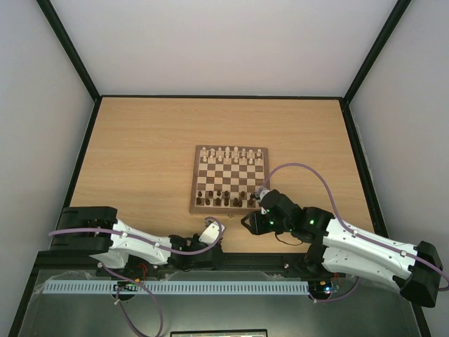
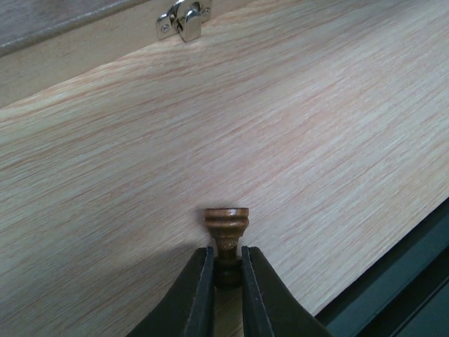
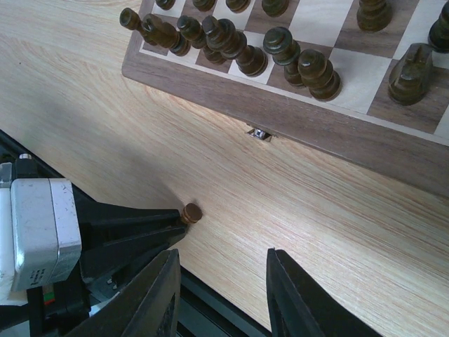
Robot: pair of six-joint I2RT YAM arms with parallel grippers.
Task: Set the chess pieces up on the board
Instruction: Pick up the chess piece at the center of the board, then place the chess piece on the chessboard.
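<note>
- Where the bench (image 2: pixel 316 105) nears its front edge, the left pincer (image 2: pixel 226 256) is clamped on one dark chess piece (image 2: pixel 226 223), short of the board (image 3: pixel 337 137).
- Right pincer (image 3: pixel 223 256): partly apart, empty, close by.
- Other dark pieces (image 3: pixel 280 45): standing on the board's near rows.

My L arm (image 1: pixel 137 242) lies low, stretched rightward along the near edge. L gripper (image 2: pixel 228 268): fingers pinched tight on a dark chess piece (image 2: pixel 226 223), gripped at its narrow stem, broad end sticking out fwd. My R arm (image 1: pixel 365 249) reaches in fr. the right, wrist tipped down. R gripper (image 3: pixel 223 270): jaws partly apart, holding nothing, close beside L gripper.
</note>
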